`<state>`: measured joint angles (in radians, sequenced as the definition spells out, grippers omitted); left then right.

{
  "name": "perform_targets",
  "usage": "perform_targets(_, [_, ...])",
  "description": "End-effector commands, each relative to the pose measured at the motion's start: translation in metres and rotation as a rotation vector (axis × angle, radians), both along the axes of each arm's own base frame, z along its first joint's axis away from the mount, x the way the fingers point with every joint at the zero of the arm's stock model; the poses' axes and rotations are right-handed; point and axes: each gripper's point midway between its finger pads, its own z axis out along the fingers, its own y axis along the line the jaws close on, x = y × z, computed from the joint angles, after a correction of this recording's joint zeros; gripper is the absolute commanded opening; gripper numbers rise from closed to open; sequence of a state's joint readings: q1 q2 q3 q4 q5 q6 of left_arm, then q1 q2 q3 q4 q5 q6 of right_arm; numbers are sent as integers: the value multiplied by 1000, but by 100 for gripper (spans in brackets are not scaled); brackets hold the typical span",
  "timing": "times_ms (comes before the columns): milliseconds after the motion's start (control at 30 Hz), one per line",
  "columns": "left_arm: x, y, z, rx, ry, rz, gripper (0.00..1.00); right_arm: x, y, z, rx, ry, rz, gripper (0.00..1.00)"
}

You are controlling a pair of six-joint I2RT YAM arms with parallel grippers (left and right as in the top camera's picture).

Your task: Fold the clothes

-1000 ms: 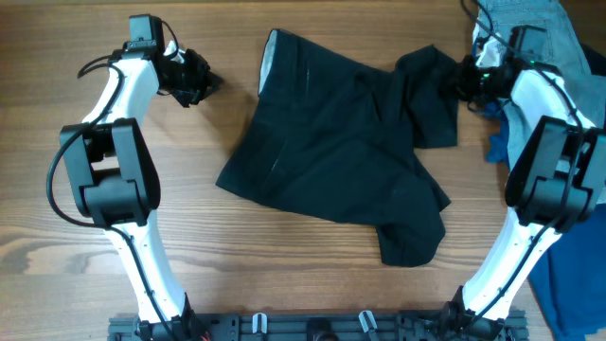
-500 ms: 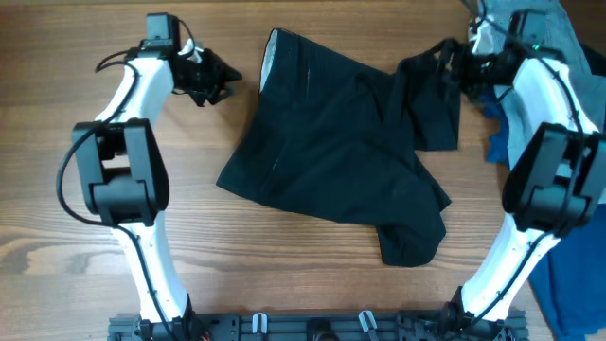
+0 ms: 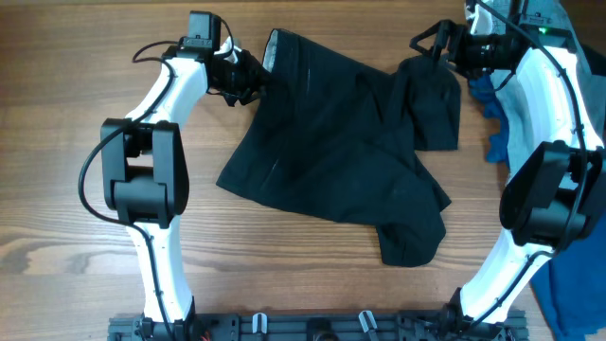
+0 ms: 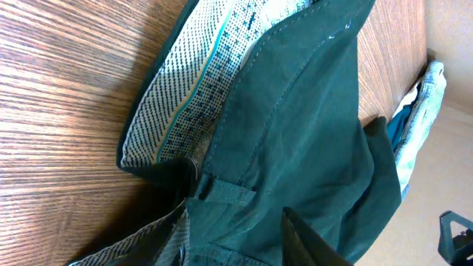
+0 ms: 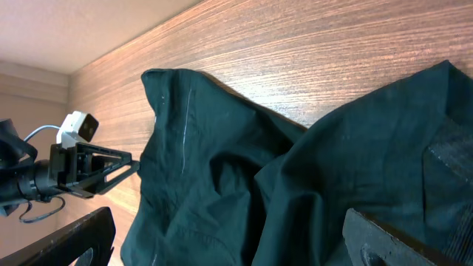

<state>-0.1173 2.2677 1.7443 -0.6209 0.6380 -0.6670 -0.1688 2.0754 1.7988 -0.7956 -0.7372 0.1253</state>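
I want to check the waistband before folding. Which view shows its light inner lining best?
Left wrist: the pale dotted lining of the black garment is close up and sharp. Overhead shows only a pale sliver at the garment's upper-left edge. Right wrist shows dark fabric only.

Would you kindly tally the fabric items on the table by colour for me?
Black garment: 1
Light blue denim garment: 1
Royal blue cloth: 1
Total: 3

Left claw [image 3: 248, 80] stands partly parted, right claw [image 3: 431, 45] spread wide, both reaching far forward.
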Motion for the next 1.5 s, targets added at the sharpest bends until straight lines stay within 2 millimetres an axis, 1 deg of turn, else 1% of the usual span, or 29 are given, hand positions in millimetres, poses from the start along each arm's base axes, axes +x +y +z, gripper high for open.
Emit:
perform_targets(0, [3, 2, -12, 57, 0, 10, 41, -3, 6, 4, 9, -8, 29, 100])
perform_targets(67, [4, 4, -14, 64, 1, 14, 41, -6, 7, 4, 13, 5, 29, 100])
perform_targets(100, [3, 8, -18, 90, 9, 23, 43, -7, 8, 4, 19, 9, 33, 100])
perform_targets(167, [1, 17, -32, 150, 34, 43, 43, -10, 11, 5, 39, 19, 42, 100])
perform_targets(267, [-5, 18, -54, 156, 85, 39, 47, -11, 13, 5, 41, 11, 58, 100])
perform_targets(333, [-8, 17, -63, 152, 106, 35, 47, -12, 14, 5, 38, 13, 65, 100])
perform_targets(400, [-7, 8, -63, 105, 96, 15, 47, -14, 14, 4, 36, 17, 70, 100])
perform_targets(500, [-4, -4, -61, 89, 70, -6, 49, -15, 16, 4, 36, 18, 76, 100])
perform_targets(567, [-5, -13, -58, 69, 59, -26, 53, -15, 19, 4, 35, 18, 83, 100])
perform_targets(600, [-5, -19, -56, 49, 53, -39, 53, -15, 21, 4, 33, 16, 91, 100])
perform_targets(633, [-5, -24, -52, 24, 41, -55, 46, -16, 22, 4, 31, 14, 96, 100])
perform_targets(667, [-4, -31, -48, -5, 15, -84, 22, -16, 24, 4, 30, 13, 102, 100])
perform_targets(700, [-3, -37, -43, -32, -3, -102, 4, -16, 26, 4, 30, 13, 106, 100])
perform_targets(767, [0, -42, -38, -60, -27, -114, 4, -17, 31, 4, 29, 13, 115, 100])
perform_targets(833, [4, -40, -37, -60, -40, -111, 4, -17, 34, 4, 29, 13, 121, 100])
perform_targets(900, [10, -31, -36, -62, -52, -90, 4, -18, 36, 4, 31, 17, 126, 99])
perform_targets(1000, [19, -7, -35, -63, -53, -41, 4, -21, 37, 2, 33, 31, 126, 100])
perform_targets(1033, [22, 8, -34, -65, -43, -6, 4, -22, 37, 2, 33, 37, 126, 100])
perform_targets(1067, [24, 17, -34, -67, -35, 19, 4, -23, 37, 2, 34, 40, 127, 100])
perform_targets(1133, [30, 42, -34, -70, -27, 77, 4, -24, 37, 1, 36, 49, 126, 100])
perform_targets(1167, [33, 60, -34, -73, -18, 116, 4, -25, 38, 0, 37, 56, 127, 100])
perform_targets(1200, [35, 73, -33, -78, -15, 143, 4, -27, 39, 0, 37, 65, 131, 100])
perform_targets(1233, [37, 82, -32, -85, -16, 158, 4, -30, 43, -1, 37, 72, 140, 100])
perform_targets(1267, [38, 96, -31, -88, -17, 184, 4, -33, 48, -2, 33, 75, 160, 100])
perform_targets(1300, [39, 107, -31, -94, -18, 202, 4, -36, 53, -3, 27, 79, 177, 100])
perform_targets(1367, [41, 125, -30, -101, -20, 234, 4, -40, 64, -6, 10, 95, 198, 100])
perform_targets(1400, [41, 131, -30, -104, -21, 245, 4, -42, 69, -7, 8, 98, 210, 100])
perform_targets(1467, [41, 135, -27, -122, -22, 246, 4, -47, 81, -9, -2, 118, 229, 100])
